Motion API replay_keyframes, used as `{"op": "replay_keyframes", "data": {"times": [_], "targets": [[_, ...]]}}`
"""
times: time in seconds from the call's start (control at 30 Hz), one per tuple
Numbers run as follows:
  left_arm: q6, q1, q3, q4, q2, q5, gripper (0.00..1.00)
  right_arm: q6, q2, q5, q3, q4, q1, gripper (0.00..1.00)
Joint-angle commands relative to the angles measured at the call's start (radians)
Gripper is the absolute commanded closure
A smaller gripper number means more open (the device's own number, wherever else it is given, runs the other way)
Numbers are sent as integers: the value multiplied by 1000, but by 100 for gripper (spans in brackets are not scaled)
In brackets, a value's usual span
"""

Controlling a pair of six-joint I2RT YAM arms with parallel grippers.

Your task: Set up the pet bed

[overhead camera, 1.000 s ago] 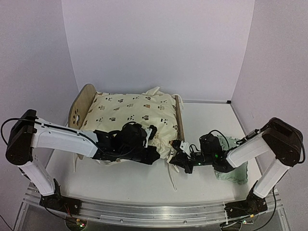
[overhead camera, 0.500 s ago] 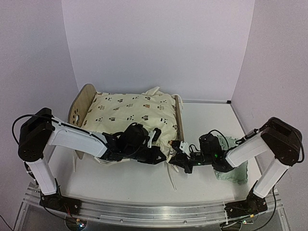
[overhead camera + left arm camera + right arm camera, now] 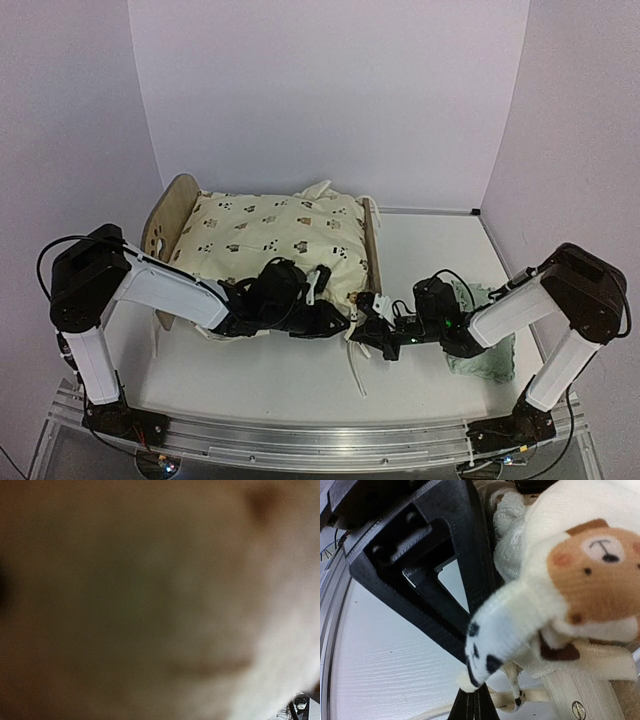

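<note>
Pet bed (image 3: 176, 205) stands rear-left, cushion (image 3: 280, 225) laid in, near corner unsettled; my right gripper (image 3: 365, 322) looks closed there, left gripper (image 3: 325, 318) state indeterminable; pillow (image 3: 487, 355) unplaced.

No writing, number or brand can be read; the light-wood pet bed (image 3: 170, 210) bears only a paw-shaped cutout.

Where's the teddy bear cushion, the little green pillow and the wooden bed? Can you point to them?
bear-print cushion (image 3: 280, 225): top view, middle of its printed top.
green pillow (image 3: 495, 360): top view, its near right part.
pet bed (image 3: 175, 205): top view, its arched wooden headboard.
</note>
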Motion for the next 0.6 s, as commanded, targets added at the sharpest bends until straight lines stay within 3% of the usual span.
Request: {"op": "replay_keyframes", "data": {"times": [0.0,0.27,0.57], "targets": [[-25,9,13,21,36,19,73,-16,13,-41,32,30,4,100],[-27,9,28,24,58,36,68,-15,20,-50,40,30,5,100],[-36,9,42,54,86,55,68,-13,19,-57,37,30,4,100]]}}
